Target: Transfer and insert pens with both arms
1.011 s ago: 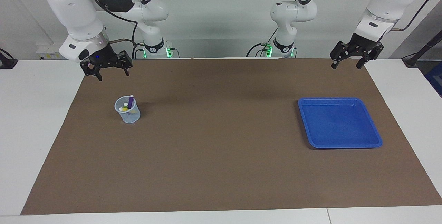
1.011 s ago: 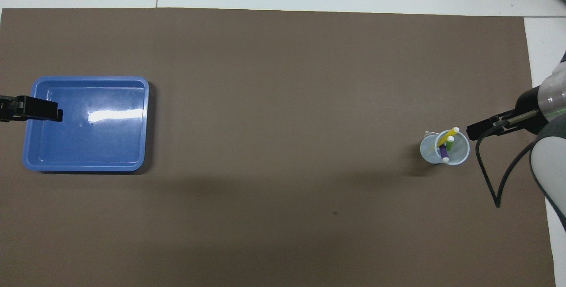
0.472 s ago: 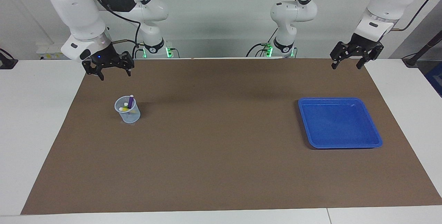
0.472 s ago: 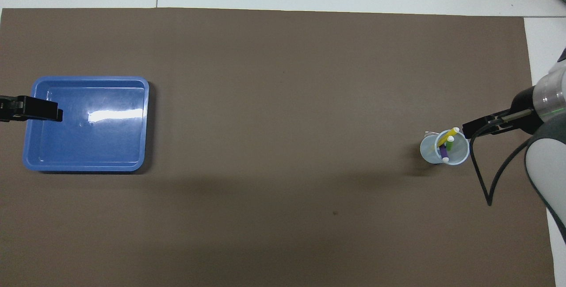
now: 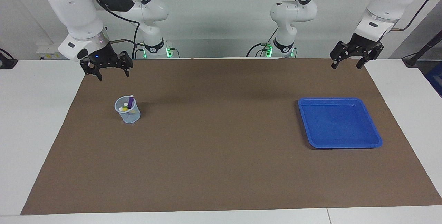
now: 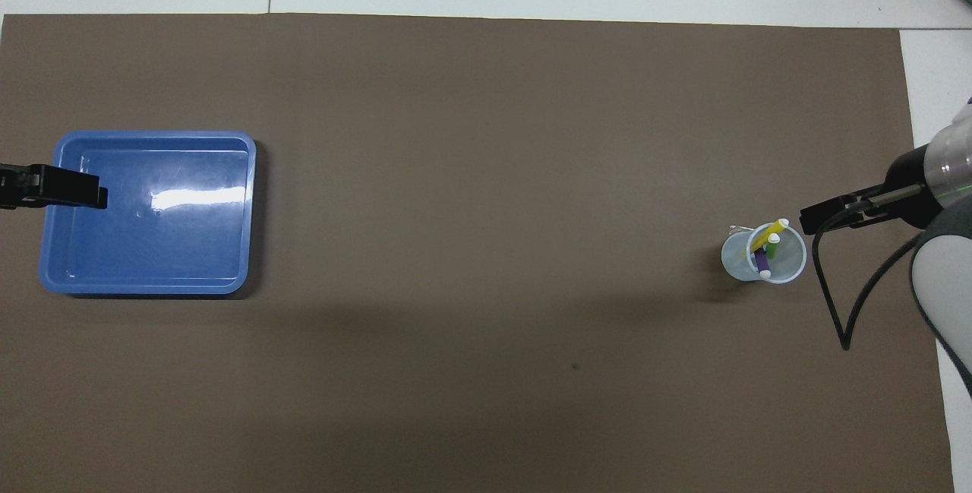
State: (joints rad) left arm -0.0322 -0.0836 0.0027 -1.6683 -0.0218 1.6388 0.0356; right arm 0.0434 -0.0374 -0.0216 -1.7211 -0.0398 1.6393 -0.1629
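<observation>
Three pens stand in a clear cup on the brown mat toward the right arm's end: a purple pen, a yellow pen and a green pen. The cup also shows in the overhead view. My right gripper is open and empty, raised over the mat close beside the cup; it also shows in the overhead view. My left gripper is open and empty, waiting raised over the blue tray at the left arm's end.
A blue tray with nothing in it lies on the mat toward the left arm's end; it also shows in the overhead view. The brown mat covers most of the white table.
My right gripper has shifted a little above the mat beside the cup and back, staying open. The left arm, the cup and the tray have not moved.
</observation>
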